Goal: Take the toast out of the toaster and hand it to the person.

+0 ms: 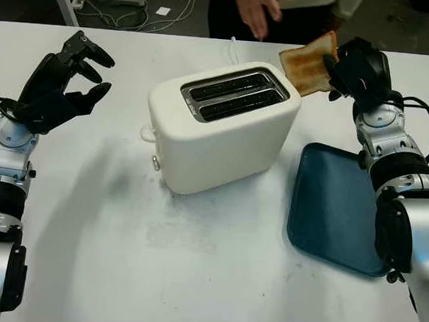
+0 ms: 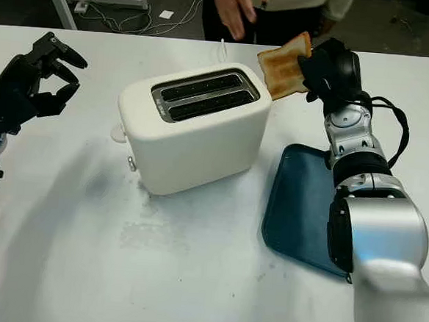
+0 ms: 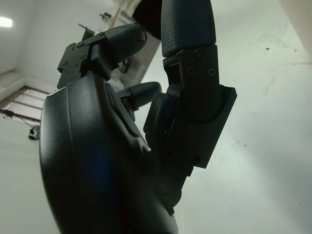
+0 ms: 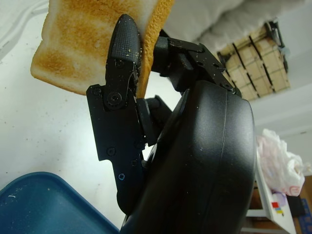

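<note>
A browned slice of toast (image 1: 310, 63) hangs in the air behind the toaster's far right corner, gripped by my right hand (image 1: 337, 74), which is shut on its edge. In the right wrist view the toast (image 4: 83, 44) sits pinched between black fingers (image 4: 124, 53). The white two-slot toaster (image 1: 220, 128) stands mid-table with both slots showing nothing inside. A person's hand (image 1: 256, 8) reaches down from the far edge, a little left of the toast and apart from it. My left hand (image 1: 61, 84) is raised over the table's left side, holding nothing.
A dark blue tray (image 1: 333, 206) lies on the table to the right of the toaster, under my right forearm. The toaster's white cord (image 1: 231, 50) trails toward the far edge. The white table (image 1: 191, 277) stretches bare in front.
</note>
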You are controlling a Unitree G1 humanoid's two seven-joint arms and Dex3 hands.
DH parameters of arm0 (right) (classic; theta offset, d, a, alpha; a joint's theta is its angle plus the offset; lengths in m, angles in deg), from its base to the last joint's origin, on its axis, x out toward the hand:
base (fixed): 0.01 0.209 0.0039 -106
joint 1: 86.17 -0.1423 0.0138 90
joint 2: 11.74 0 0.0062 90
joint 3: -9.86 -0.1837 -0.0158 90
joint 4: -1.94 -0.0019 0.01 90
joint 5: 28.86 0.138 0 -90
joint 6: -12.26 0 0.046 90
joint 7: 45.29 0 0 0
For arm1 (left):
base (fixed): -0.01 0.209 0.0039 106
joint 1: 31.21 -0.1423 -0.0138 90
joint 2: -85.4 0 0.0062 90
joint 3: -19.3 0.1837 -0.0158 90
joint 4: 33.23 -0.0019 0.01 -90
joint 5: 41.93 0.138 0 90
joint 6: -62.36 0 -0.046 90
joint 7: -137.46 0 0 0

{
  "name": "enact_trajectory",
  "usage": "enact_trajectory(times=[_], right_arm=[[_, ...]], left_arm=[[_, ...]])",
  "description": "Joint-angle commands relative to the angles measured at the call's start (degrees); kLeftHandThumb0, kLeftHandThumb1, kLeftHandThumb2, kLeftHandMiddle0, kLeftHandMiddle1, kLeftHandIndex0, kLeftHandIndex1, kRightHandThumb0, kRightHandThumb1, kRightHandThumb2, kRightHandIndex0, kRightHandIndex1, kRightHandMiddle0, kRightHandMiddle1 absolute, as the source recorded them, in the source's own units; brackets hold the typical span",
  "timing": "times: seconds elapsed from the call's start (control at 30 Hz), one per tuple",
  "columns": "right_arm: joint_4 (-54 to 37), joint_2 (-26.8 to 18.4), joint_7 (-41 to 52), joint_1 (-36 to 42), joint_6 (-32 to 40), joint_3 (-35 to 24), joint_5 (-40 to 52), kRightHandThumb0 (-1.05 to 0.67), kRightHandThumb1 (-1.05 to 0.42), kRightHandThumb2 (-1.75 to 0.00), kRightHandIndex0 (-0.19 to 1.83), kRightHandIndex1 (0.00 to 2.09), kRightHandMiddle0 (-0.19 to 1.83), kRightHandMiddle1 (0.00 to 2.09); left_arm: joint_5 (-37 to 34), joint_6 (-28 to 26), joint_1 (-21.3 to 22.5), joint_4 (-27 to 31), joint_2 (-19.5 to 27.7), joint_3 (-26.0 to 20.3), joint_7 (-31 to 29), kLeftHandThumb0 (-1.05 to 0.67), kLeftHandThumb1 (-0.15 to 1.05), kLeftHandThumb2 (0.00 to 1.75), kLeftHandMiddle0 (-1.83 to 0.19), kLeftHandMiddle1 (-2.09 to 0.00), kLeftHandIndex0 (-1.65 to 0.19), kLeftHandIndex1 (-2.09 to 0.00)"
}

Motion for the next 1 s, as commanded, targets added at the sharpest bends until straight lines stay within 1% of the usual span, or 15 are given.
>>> enact_trajectory(times=[0.0,0.03,0.13,0.2,0.3,0.37,0.43,0.47,0.5,0.57,0.63,0.7,0.8,0.87,0.97], right_arm=[[0.21,0.3,-0.72,-0.84,0.12,-0.4,0.32,-0.31,-0.92,-0.37,0.7,1.61,0.67,1.53],[0.22,0.28,-0.62,-0.88,0.25,-0.47,0.39,-0.31,-0.92,-0.38,0.71,1.69,0.65,1.61],[0.28,0.21,-0.29,-0.82,0.35,-0.54,0.39,-0.32,-0.92,-0.37,0.86,1.74,0.65,1.73],[0.27,0.12,-0.51,-0.79,0.5,0.05,-0.25,-0.33,-0.92,-0.38,0.9,1.74,0.69,1.74],[0.24,0.32,-0.52,-0.82,0.4,-0.52,0.44,-0.31,-0.92,-0.38,0.83,1.75,0.61,1.71],[0.18,0.43,-0.31,-0.82,0.13,-1.02,0.98,-0.29,-0.92,-0.38,0.79,1.75,0.59,1.58],[0.12,0.5,-0.38,-0.85,0.14,-1.08,0.93,-0.25,-0.92,-0.39,0.74,1.75,0.63,1.21],[0.15,0.47,-0.36,-0.83,0.13,-0.99,0.77,-0.26,-0.92,-0.38,0.76,1.75,0.63,1.33],[0.19,0.41,-0.32,-0.8,0.13,-0.79,0.52,-0.28,-0.92,-0.38,0.8,1.75,0.63,1.53],[0.22,0.2,-0.29,-0.72,0.01,-0.22,-0.09,-0.31,-0.92,-0.39,0.88,1.75,0.71,1.7],[0.24,0.23,-0.36,-0.68,-0.14,-0.55,0.22,-0.32,-0.92,-0.38,0.86,1.75,0.69,1.7],[0.2,0.29,-0.29,-0.6,-0.54,-1.1,0.77,-0.31,-0.92,-0.37,0.81,1.75,0.67,1.6],[0.22,0.23,-0.07,-0.62,-0.34,-1.23,0.81,-0.31,-0.92,-0.36,0.84,1.75,0.65,1.72],[0.24,0.16,-0.25,-0.77,0.26,-0.74,0.31,-0.32,-0.92,-0.37,0.91,1.75,0.73,1.74],[0.24,0.17,-0.46,-0.84,0.46,-0.51,0.12,-0.33,-0.92,-0.37,0.93,1.75,0.75,1.74]], left_arm=[[-0.5,0.12,-0.12,0.15,0.0,-0.4,0.22,-1.05,0.92,0.55,0.0,-1.69,0.0,-1.53],[-0.26,0.0,-0.19,0.39,0.09,-0.27,0.29,-1.05,0.92,0.55,0.0,-1.69,0.0,-1.53],[-0.05,0.53,-0.08,0.02,0.07,-0.13,0.38,-1.05,0.92,0.56,0.0,-1.7,0.0,-1.53],[-0.5,0.55,-0.01,-0.3,-0.09,-0.37,0.22,-1.05,0.92,0.55,0.0,-1.7,0.0,-1.54],[-0.72,0.17,-0.19,0.17,-0.06,-0.56,0.24,-1.05,0.92,0.55,0.0,-1.7,0.0,-1.54],[-0.64,0.33,-0.32,0.41,0.05,-0.54,0.23,-1.05,0.92,0.55,0.0,-1.7,0.0,-1.53],[-0.62,0.65,-0.27,0.18,0.06,-0.45,0.06,-1.05,0.92,0.55,0.0,-1.69,0.0,-1.52],[-0.75,0.26,-0.26,0.26,0.04,-0.45,-0.16,-1.05,0.92,0.55,0.0,-1.69,0.0,-1.52],[-0.75,-0.13,-0.29,0.42,0.03,-0.45,-0.16,-1.05,0.92,0.54,0.0,-1.69,0.0,-1.53],[-0.62,-0.66,-0.4,0.87,0.02,-0.47,0.15,-1.05,0.92,0.54,0.0,-1.7,0.0,-1.54],[-0.64,-0.54,-0.47,1.0,-0.06,-0.59,0.45,-1.05,0.92,0.54,0.0,-1.71,0.0,-1.55],[-0.8,-0.3,-0.45,0.93,-0.03,-0.6,0.12,-1.05,0.92,0.54,0.0,-1.7,0.0,-1.54],[-0.53,-0.25,-0.38,0.82,0.09,-0.43,0.09,-1.05,0.92,0.55,0.0,-1.7,0.0,-1.53],[-0.86,-0.73,-0.35,0.84,0.0,-0.54,-0.17,-1.05,0.92,0.54,0.0,-1.7,0.0,-1.53],[-0.85,-0.73,-0.44,1.0,-0.1,-0.67,0.23,-1.05,0.92,0.54,0.0,-1.7,0.0,-1.54]])
